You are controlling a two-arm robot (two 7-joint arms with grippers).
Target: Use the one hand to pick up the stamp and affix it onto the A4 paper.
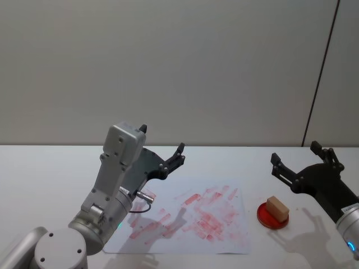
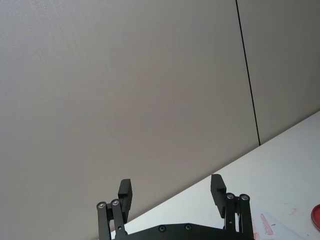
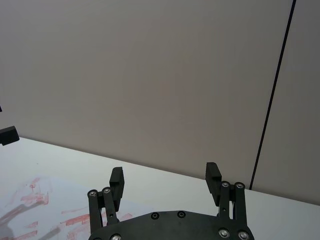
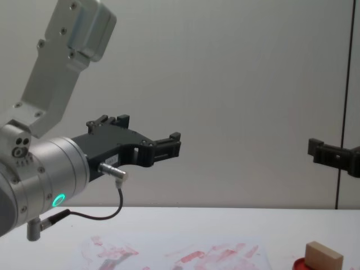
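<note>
The stamp [image 1: 277, 208] sat on top of the round red ink pad [image 1: 266, 219], on the right side of the white worktop [image 1: 45, 168]. The pad was just beside the right edge of the A4 paper [image 1: 185, 221].

The right hand [image 1: 294, 152] hung in the air near the stamp, a little behind it. Its two fingers were spread wide and held nothing. The left hand [image 1: 162, 138] hung over the far left part of the paper, and it was spread wide and held nothing too.

The stamp looked like a small block of wood, so it was likely light and hard. It would not bend or break in a squeeze. Its sides looked smooth, so it might slip if held too softly. The best place to hold it looked like its two flat sides, up high and away from the inky bottom. The paper looked thin and light, and it might slide or lift with the sticky stamp.

There was one stamp, one ink pad and one sheet of paper. There were two hands. The paper had many pink-red marks on it, too many to count.
</note>
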